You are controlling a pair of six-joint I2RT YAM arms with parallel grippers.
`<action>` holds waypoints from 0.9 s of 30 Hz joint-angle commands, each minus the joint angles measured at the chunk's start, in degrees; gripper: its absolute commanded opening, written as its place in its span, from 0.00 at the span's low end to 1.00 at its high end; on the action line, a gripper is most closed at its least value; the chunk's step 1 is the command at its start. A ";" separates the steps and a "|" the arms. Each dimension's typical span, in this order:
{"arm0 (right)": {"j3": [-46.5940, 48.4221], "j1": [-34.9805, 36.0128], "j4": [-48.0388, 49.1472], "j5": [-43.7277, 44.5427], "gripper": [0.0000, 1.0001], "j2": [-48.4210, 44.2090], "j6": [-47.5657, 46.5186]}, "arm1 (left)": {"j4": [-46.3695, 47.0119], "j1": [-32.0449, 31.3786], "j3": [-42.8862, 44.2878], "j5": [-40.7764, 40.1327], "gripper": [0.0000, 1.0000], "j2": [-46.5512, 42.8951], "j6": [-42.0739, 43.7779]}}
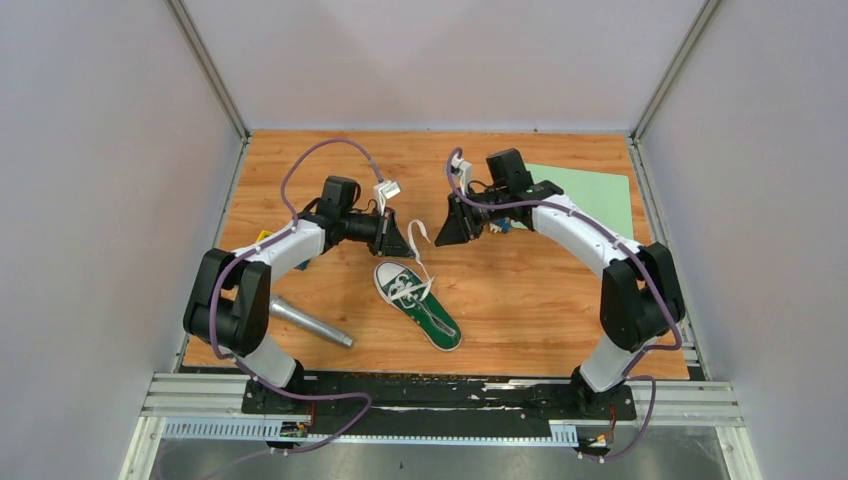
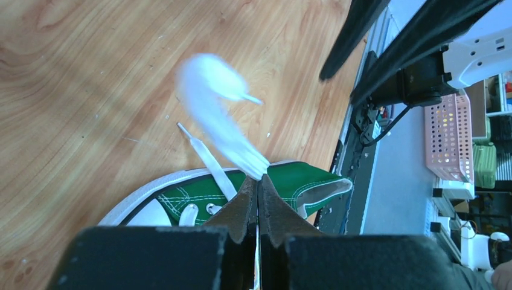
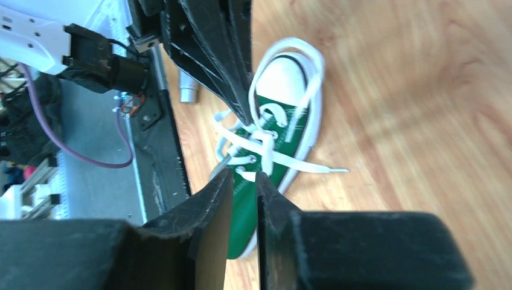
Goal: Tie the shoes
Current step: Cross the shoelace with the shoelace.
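Green sneaker (image 1: 418,306), white lace (image 2: 224,134) pinched in left hand (image 2: 258,180)

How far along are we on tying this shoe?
Done: nothing tied; the white flat laces lie loose on the small green canvas sneaker. In hand: left tool shut on one lace; right tool slightly open, empty. Left: crossing, knot, bow.

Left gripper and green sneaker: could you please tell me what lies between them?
A white lace, pinched by the left gripper, reaches the sneaker; left wrist view.
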 commanded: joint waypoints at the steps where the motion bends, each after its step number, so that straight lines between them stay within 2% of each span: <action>1: -2.20 -1.24 1.64 3.89 0.26 -4.58 -3.37 | -0.35 -0.44 1.25 -0.38 0.00 1.00 3.02; 5: -4.35 -1.12 1.12 8.08 0.32 -3.09 -5.70 | -0.25 -0.44 0.58 -0.58 0.00 1.56 3.09; 11: -7.48 0.68 -1.51 11.33 0.32 -0.17 -21.05 | -1.17 -0.44 -0.61 -3.41 0.00 1.47 2.35; 18: -5.68 6.41 -0.69 13.75 0.34 4.49 -32.11 | -4.07 -0.44 -0.90 -5.62 0.00 2.87 1.35; 27: -3.34 10.09 -0.36 14.67 0.36 11.02 -39.71 | -5.70 -0.44 -3.84 -8.66 0.00 2.24 1.92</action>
